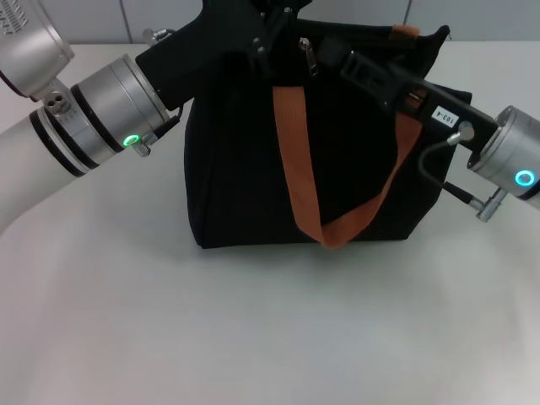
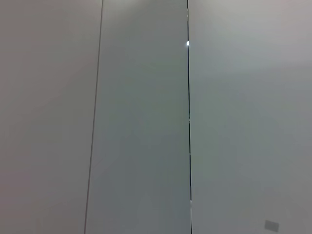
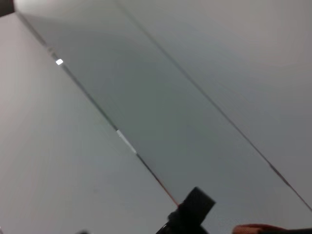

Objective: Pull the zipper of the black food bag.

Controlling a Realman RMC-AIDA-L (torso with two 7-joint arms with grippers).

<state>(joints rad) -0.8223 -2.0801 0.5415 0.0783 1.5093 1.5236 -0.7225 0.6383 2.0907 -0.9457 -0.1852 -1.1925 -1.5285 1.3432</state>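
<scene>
The black food bag (image 1: 245, 169) stands upright in the middle of the table in the head view. One rust-orange handle (image 1: 297, 160) hangs down its front. The silver zipper (image 1: 310, 56) sits on the bag's top edge, near the middle. My left gripper (image 1: 263, 40) reaches in from the left and rests at the top edge, just left of the zipper, black against the black fabric. My right gripper (image 1: 336, 52) comes in from the right, its tip close beside the zipper. The left wrist view shows only wall panels. A sliver of orange handle (image 3: 253, 228) shows in the right wrist view.
The bag stands on a white table (image 1: 253, 337) with bare surface in front of it. A second orange handle end (image 1: 405, 32) pokes up at the bag's far right corner. Grey wall panels (image 2: 146, 122) stand behind the table.
</scene>
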